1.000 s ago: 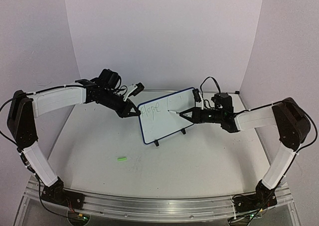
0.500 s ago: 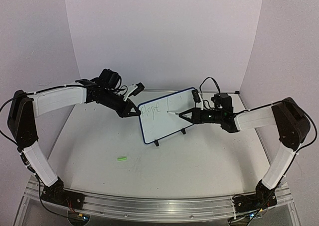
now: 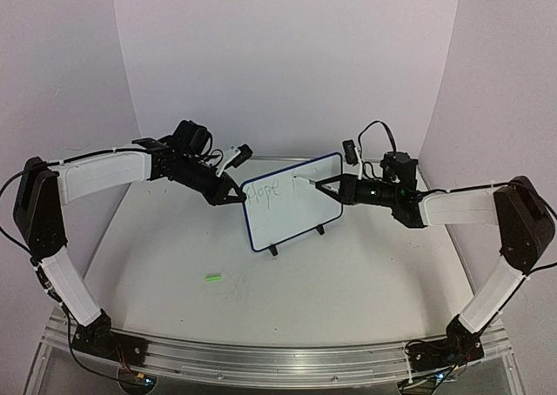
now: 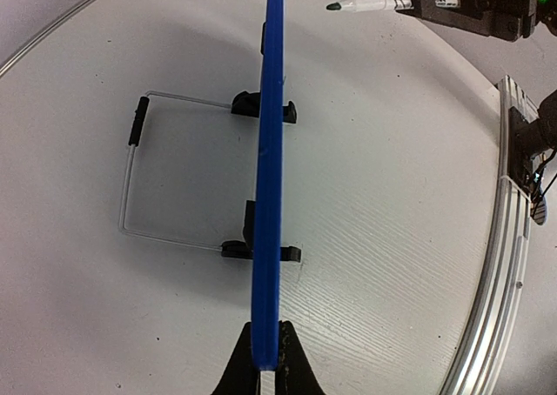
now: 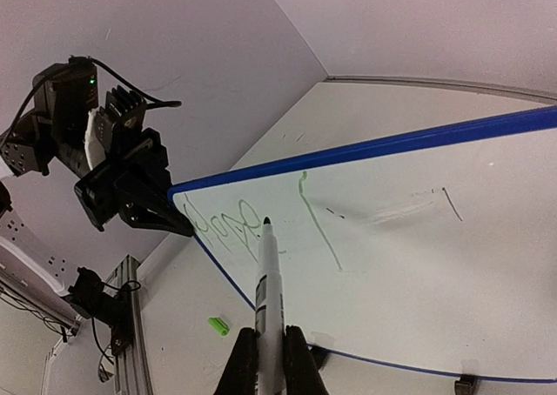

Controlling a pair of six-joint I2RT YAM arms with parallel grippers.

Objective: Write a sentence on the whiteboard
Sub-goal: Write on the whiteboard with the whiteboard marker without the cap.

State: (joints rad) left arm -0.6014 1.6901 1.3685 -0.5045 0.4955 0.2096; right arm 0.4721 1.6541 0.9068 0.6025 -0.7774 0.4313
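The whiteboard (image 3: 290, 200), white with a dark blue rim, stands tilted on its wire stand in the middle of the table. Green writing sits at its upper left, with a long green stroke beside it (image 5: 318, 225). My left gripper (image 3: 237, 194) is shut on the board's left rim; the left wrist view shows the rim (image 4: 268, 195) edge-on between the fingers. My right gripper (image 3: 335, 189) is shut on a white marker (image 5: 265, 282), its dark tip (image 3: 296, 179) held near the board's upper middle. The marker also shows in the left wrist view (image 4: 365, 3).
A small green marker cap (image 3: 212, 278) lies on the table in front of the board, left of centre. The wire stand (image 4: 139, 177) reaches out behind the board. White walls close the back and sides. A metal rail (image 3: 278, 360) runs along the near edge.
My right gripper has lifted and drawn the marker up and to the right, from the board's middle toward its upper edge. The left gripper and the board have stayed put.
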